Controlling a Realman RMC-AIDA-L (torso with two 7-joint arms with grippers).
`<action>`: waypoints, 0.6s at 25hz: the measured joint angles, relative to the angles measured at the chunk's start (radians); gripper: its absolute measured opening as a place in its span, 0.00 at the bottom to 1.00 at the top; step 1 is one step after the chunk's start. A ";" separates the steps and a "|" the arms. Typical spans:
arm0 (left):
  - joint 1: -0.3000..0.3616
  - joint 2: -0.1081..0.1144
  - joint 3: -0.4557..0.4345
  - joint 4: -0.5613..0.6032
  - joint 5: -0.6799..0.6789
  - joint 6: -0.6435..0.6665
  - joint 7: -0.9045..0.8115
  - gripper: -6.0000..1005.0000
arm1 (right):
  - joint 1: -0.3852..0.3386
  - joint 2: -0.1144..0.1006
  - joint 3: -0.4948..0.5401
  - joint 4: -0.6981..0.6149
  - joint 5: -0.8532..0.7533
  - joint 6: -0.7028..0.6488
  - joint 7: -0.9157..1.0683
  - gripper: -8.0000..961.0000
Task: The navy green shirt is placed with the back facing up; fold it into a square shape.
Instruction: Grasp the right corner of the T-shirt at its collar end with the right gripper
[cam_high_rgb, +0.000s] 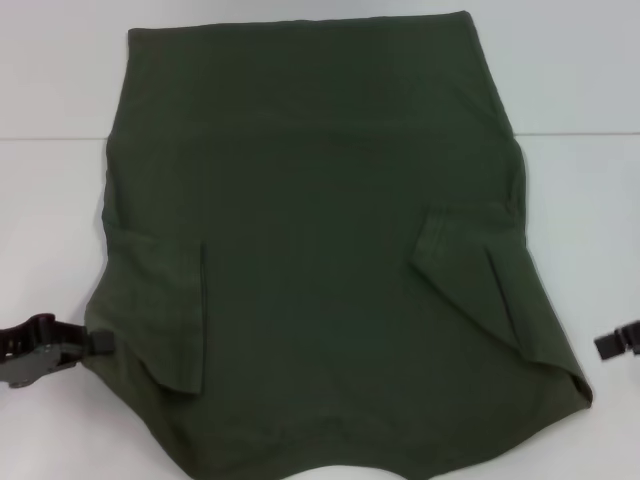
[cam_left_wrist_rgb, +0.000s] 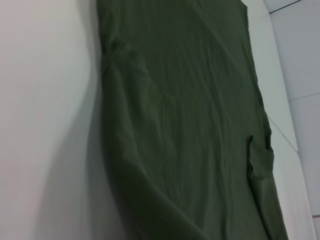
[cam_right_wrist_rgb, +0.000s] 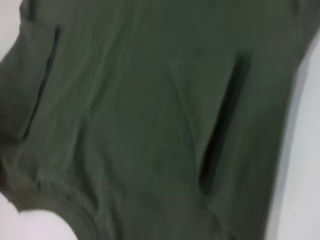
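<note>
On the white table (cam_high_rgb: 50, 200) lies the navy green shirt (cam_high_rgb: 320, 250), hand states unclear

The head view is evenly and brightly lit, apparently from overhead; the white table (cam_high_rgb: 50, 190) is rendered pale and slightly washed out, with no hard glare seen. The navy green shirt (cam_high_rgb: 320, 250) is shown dark and low in contrast, and only thin shadows are cast along the folded sleeve edges. Mild softness is noted across this view. In the left wrist view a broad soft shadow is thrown on the table (cam_left_wrist_rgb: 45, 100) beside the shirt (cam_left_wrist_rgb: 190, 130), and focus is soft throughout. The right wrist view is the most blurred; the shirt (cam_right_wrist_rgb: 150, 125) is smeared, with fabric texture lost
</note>
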 joint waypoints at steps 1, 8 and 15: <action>-0.003 -0.001 0.000 0.000 0.000 0.000 0.000 0.02 | -0.004 0.010 -0.001 0.001 -0.012 0.002 -0.009 0.81; -0.020 -0.003 -0.001 0.000 0.000 0.002 -0.002 0.02 | -0.006 0.073 0.000 0.002 -0.110 0.037 -0.028 0.80; -0.021 -0.009 -0.002 0.000 0.000 0.007 -0.002 0.02 | 0.003 0.099 0.002 0.002 -0.133 0.085 -0.018 0.80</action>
